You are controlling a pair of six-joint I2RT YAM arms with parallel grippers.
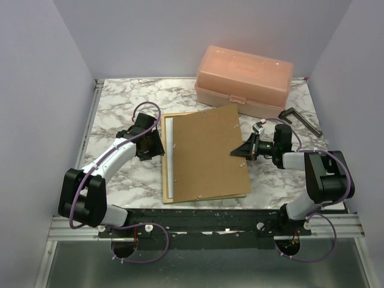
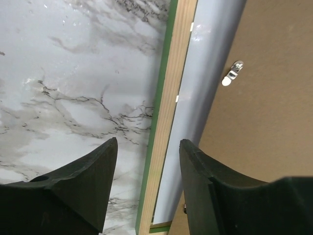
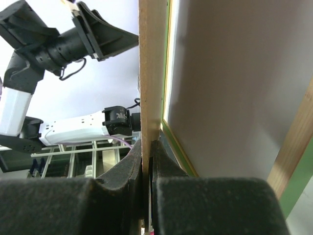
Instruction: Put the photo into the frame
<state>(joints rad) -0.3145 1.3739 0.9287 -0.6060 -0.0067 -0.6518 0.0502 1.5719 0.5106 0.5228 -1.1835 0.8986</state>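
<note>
Top external view: the left gripper [image 1: 155,144], jaws apart, straddles the left rail of the thin green, pale-wood-backed rectangular frame [image 1: 164,174] at centre. The white-reversed paper photo [image 1: 170,159] lies inside it, under an askew brown hardboard backing panel [image 1: 207,153]. The right gripper [image 1: 239,151] clamps that panel's right edge.

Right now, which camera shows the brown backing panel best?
Top external: the whole backing panel shows, skewed over the frame. Left wrist catches only a part with a metal clip; right wrist sees just its edge, pinched by the right gripper.
</note>
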